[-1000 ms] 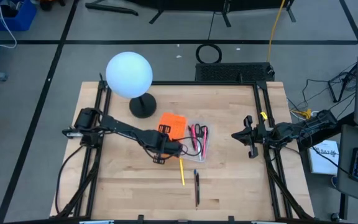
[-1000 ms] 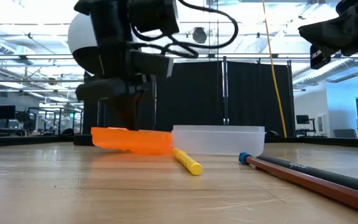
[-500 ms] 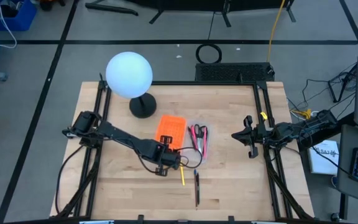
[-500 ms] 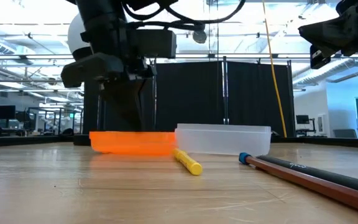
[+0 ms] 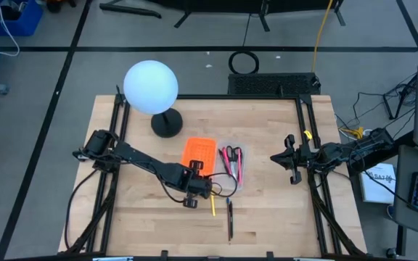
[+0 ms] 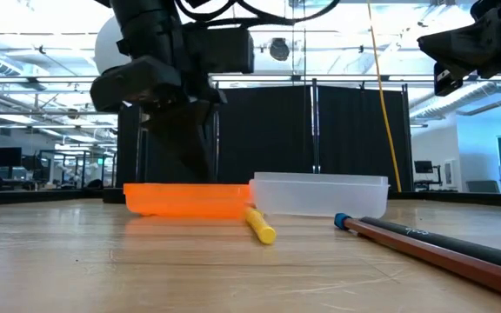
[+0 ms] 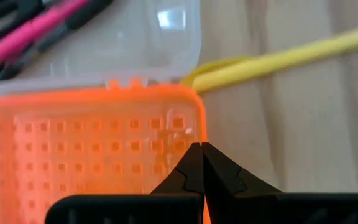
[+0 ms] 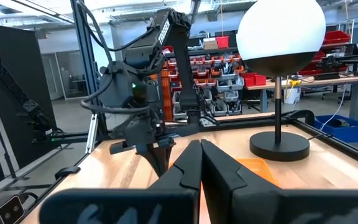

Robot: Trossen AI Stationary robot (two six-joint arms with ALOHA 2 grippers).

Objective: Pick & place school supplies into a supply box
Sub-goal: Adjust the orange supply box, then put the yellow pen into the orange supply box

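Several pens point(image 5: 232, 161) lie in the clear box point(image 5: 230, 174); three remain on the table point(image 5: 274, 210). Left gripper point(image 5: 197, 190) and right gripper point(image 5: 290, 161) both closed, empty.

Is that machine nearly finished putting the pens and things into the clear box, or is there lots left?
Partly done. The clear supply box already holds the scissors, two pink pens and a black pen. Nothing is in hand: the left gripper is shut and empty over the orange tray's corner, and the right gripper waits shut at the table's edge. Left on the table: the yellow pen, a black pen and a red-brown pencil.
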